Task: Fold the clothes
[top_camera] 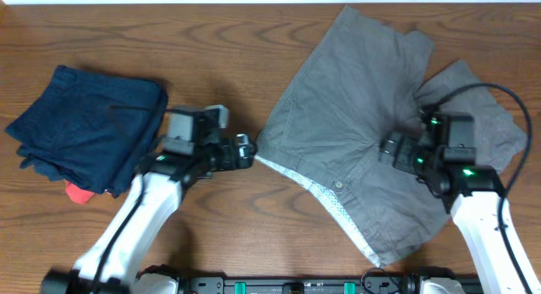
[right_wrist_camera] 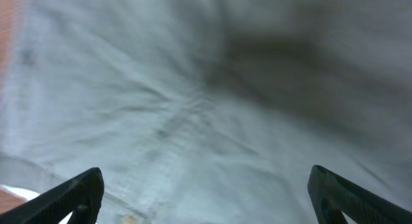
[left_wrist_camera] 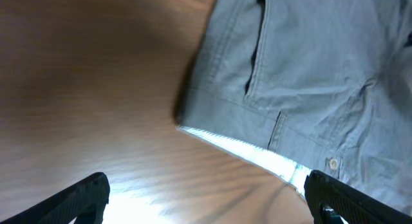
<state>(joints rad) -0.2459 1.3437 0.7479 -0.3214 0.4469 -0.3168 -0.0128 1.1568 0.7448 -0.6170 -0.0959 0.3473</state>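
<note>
Jaws on both arms stand wide apart and hold nothing. From overhead, the grey shorts (top_camera: 355, 100) lie spread flat on the right half of the wooden table (top_camera: 228, 40). The waistband's light lining (top_camera: 313, 191) and a small button (top_camera: 340, 185) are showing. The left gripper (top_camera: 246, 149) sits just beside the waistband corner, and the right gripper (top_camera: 390, 147) hangs over the middle of the shorts. A folded navy-blue garment (top_camera: 84, 125) lies far left, with a small red cloth (top_camera: 78, 193) peeking out at its edge. The left wrist view shows that corner right ahead, between the open fingers (left_wrist_camera: 90, 195). The right wrist view is blurry and all grey cloth. I think the folding is only starting: next, the left gripper should pinch the corner and carry it across. No brand, label or writing can be read anywhere.
</note>
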